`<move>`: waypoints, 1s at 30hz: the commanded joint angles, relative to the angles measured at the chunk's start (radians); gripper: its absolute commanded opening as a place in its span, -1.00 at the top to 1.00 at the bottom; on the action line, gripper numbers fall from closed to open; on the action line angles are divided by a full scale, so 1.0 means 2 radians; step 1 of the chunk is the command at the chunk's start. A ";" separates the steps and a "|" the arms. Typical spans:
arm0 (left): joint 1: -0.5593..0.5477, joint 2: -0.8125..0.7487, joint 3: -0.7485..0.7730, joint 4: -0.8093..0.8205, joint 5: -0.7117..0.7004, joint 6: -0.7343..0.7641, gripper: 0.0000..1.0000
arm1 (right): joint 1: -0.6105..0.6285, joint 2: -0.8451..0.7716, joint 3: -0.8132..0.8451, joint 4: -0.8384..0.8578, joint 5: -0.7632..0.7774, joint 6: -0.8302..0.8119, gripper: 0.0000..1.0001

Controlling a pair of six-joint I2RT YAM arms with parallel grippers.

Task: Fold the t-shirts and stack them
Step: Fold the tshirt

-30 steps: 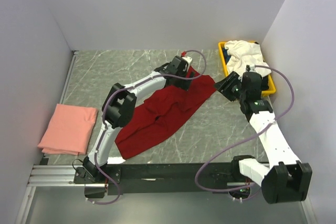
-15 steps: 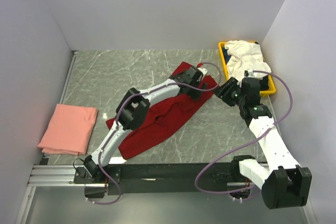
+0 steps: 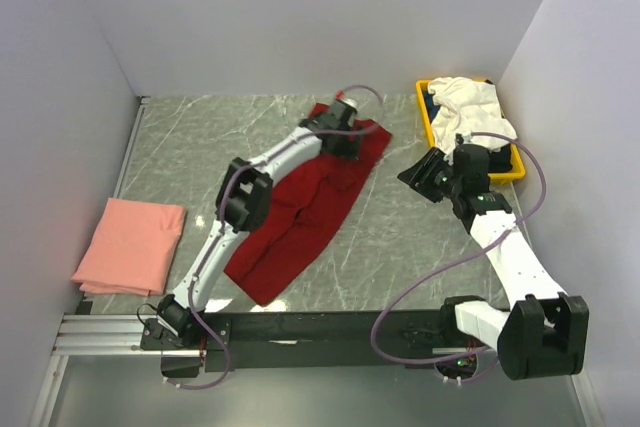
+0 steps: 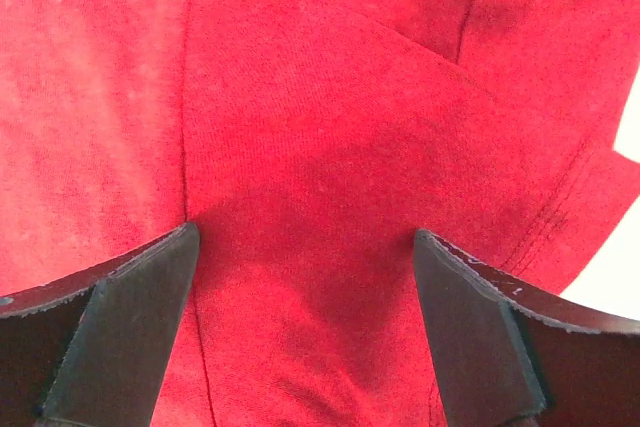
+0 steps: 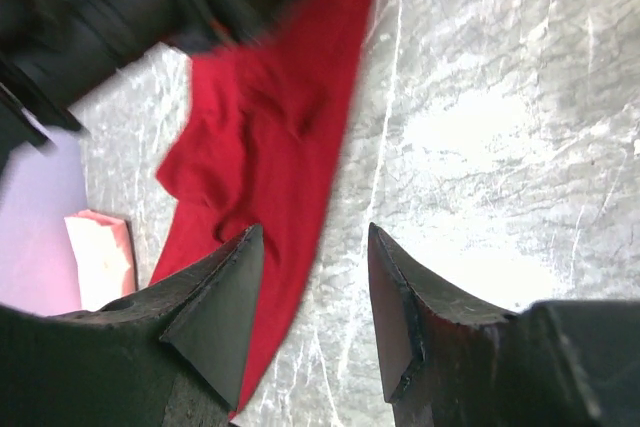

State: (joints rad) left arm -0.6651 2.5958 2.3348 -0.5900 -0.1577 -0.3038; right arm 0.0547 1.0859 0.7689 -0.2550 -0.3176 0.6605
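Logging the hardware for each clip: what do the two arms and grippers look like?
The left arm and right arm match: white links with bulky black joints. A thin purple cable loops loosely along each. The left gripper and right gripper have dark, wedge-shaped fingers. No markings are readable.

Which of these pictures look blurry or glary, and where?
Right wrist view: the left arm at upper left is smeared, and the table shows pale glare. Left wrist view: the dark red t-shirt is sharp, darker in shadow between the fingers. Top view: the left arm and gripper are smeared, the rest is crisp.
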 commanded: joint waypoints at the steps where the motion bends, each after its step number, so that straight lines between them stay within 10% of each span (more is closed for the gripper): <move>1: 0.079 0.023 0.004 -0.058 0.003 -0.084 -0.90 | 0.005 0.018 0.027 0.023 -0.017 -0.009 -0.06; 19: 0.194 -0.001 0.016 0.059 0.107 -0.198 -0.99 | 0.194 0.197 0.110 -0.020 0.052 -0.045 -0.05; 30: 0.194 -0.226 -0.169 0.109 0.080 -0.209 -0.98 | 0.344 0.218 0.057 0.037 0.051 0.001 -0.04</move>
State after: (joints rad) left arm -0.2726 2.3844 2.1014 -0.4328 0.0288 -0.6983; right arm 0.6708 1.5101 0.9226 -0.2516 -0.2150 0.6125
